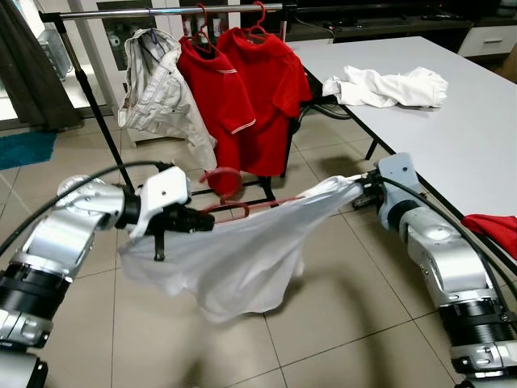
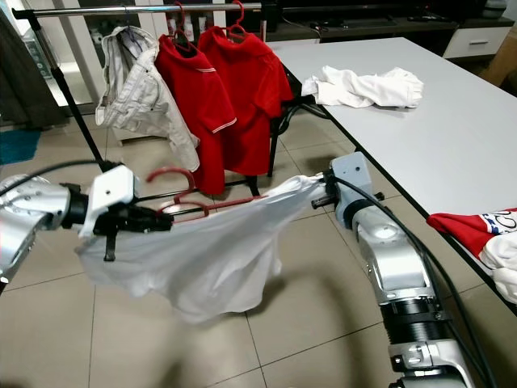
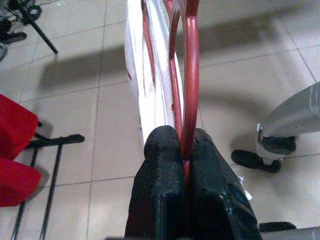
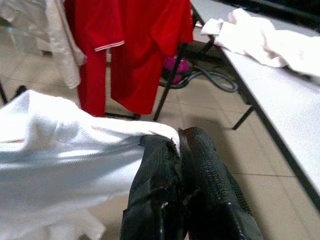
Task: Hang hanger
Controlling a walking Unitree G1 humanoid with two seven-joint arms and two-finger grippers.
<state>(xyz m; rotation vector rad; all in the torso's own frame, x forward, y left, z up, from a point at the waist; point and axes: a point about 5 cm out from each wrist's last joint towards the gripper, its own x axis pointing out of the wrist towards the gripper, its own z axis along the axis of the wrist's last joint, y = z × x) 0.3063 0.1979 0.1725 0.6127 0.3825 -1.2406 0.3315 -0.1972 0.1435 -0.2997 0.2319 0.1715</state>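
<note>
A red hanger (image 1: 224, 194) carries a white shirt (image 1: 234, 259) stretched between my two arms above the tiled floor. My left gripper (image 1: 202, 218) is shut on the red hanger (image 3: 187, 100), its black fingers (image 3: 160, 185) pinching the wire. My right gripper (image 1: 361, 192) is shut on the white shirt (image 4: 60, 165), holding its far shoulder with the fingers (image 4: 200, 175) pressed together. Behind stands a clothes rack with a metal rail (image 1: 170, 12). Two red shirts (image 1: 242, 89) on red hangers and a beige jacket (image 1: 157, 89) hang from it.
A white table (image 1: 436, 105) runs along the right, with a crumpled white garment (image 1: 388, 85) on it and a red cloth (image 1: 493, 226) at its near edge. The rack's black legs (image 1: 97, 113) stand on the tiles. A dark curtain (image 1: 28, 65) hangs at the far left.
</note>
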